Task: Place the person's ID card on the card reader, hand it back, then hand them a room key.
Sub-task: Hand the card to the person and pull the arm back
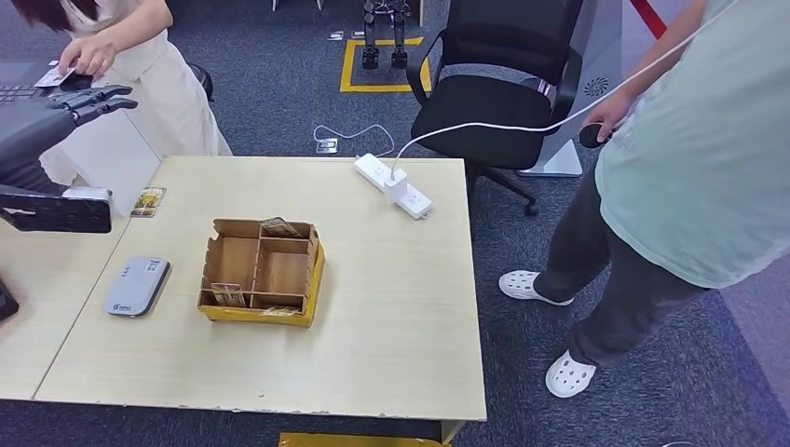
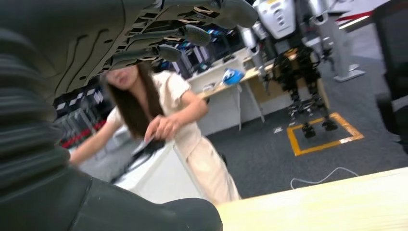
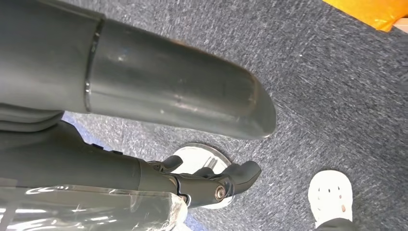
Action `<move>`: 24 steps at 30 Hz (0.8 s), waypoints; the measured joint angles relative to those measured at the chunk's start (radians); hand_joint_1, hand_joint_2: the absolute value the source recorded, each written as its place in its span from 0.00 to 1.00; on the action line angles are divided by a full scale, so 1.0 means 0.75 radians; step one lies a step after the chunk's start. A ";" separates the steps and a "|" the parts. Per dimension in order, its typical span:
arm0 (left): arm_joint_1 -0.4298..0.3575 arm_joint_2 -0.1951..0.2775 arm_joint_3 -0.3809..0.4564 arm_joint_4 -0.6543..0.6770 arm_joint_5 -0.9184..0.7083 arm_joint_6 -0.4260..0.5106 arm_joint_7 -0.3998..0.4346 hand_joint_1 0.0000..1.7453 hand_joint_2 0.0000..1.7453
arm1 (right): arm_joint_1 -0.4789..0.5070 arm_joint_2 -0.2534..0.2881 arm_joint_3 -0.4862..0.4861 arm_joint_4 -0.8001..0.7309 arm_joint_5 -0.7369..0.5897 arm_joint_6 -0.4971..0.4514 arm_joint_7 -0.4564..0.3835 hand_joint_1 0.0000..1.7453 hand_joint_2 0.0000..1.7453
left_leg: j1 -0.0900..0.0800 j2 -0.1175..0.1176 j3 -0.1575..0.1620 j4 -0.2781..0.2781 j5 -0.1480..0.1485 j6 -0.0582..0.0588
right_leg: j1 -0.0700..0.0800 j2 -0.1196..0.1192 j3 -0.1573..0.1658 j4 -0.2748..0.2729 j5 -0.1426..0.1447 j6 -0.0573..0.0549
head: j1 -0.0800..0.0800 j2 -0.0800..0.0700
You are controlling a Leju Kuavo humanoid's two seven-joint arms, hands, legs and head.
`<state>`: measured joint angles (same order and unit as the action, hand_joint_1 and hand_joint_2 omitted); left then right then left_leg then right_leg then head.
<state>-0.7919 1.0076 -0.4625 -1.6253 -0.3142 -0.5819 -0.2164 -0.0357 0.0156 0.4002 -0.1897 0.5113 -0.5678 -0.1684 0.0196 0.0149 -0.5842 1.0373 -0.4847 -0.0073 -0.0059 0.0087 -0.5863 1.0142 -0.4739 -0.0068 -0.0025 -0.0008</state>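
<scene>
My left hand (image 1: 88,101) is raised at the far left, fingers stretched out and apart, holding nothing. Just above it a person in a cream dress holds the white ID card (image 1: 54,76) in their hand (image 1: 86,56). In the left wrist view my fingers (image 2: 183,36) point to the right, above that person's hand (image 2: 163,127). The grey card reader (image 1: 137,285) lies flat at the table's left. A wooden box (image 1: 261,270) with compartments holds key cards (image 1: 227,294). My right hand (image 3: 211,182) hangs over the carpet, thumb apart from loosely bent fingers, holding nothing.
A small card (image 1: 148,200) lies near the table's far left edge. A white power strip (image 1: 393,186) with a cable sits at the back. A black office chair (image 1: 494,102) stands behind the table. A person in a green shirt (image 1: 689,158) stands at the right.
</scene>
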 joint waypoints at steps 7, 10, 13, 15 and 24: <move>0.106 0.087 -0.222 -0.176 -0.191 0.316 0.063 0.00 1.00 | -0.013 0.004 -0.014 -0.001 0.002 0.001 0.002 0.00 0.00 | -0.001 -0.001 0.001 0.000 0.000 0.000 | -0.002 0.000 0.001 0.000 0.000 0.000 | -0.001 0.000; 0.210 0.082 -0.296 -0.197 -0.375 0.413 0.105 0.00 1.00 | -0.013 0.008 -0.021 -0.002 0.004 0.001 0.009 0.00 0.00 | -0.001 0.000 0.001 0.000 0.000 0.000 | -0.002 0.000 0.001 0.000 0.000 0.000 | -0.001 0.000; 0.320 0.055 -0.345 -0.197 -0.569 0.505 0.158 0.00 1.00 | -0.014 0.010 -0.030 -0.002 0.009 0.000 0.023 0.00 0.00 | -0.001 0.000 0.001 0.000 0.000 0.000 | -0.002 0.000 0.000 0.000 0.000 0.000 | -0.001 0.000; 0.395 0.028 -0.371 -0.194 -0.687 0.561 0.195 0.00 1.00 | -0.013 0.011 -0.034 -0.002 0.013 0.000 0.029 0.00 0.00 | -0.001 0.000 0.001 0.000 0.000 0.000 | -0.002 0.000 0.000 0.000 0.000 0.000 | -0.001 0.000; 0.546 -0.032 -0.385 -0.160 -0.646 0.485 0.139 0.00 1.00 | -0.013 0.011 -0.038 -0.002 0.027 -0.002 0.041 0.00 0.00 | -0.001 -0.001 0.000 0.000 0.000 0.000 | -0.001 -0.002 0.000 0.000 0.000 0.000 | -0.001 0.000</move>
<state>-0.3820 0.9835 -0.7513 -1.7453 -0.7990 -0.2180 -0.1124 -0.0452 0.0240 0.3715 -0.1909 0.5316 -0.5692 -0.1373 0.0190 0.0138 -0.5843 1.0371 -0.4848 -0.0072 -0.0070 0.0076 -0.5861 1.0140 -0.4739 -0.0068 -0.0032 -0.0008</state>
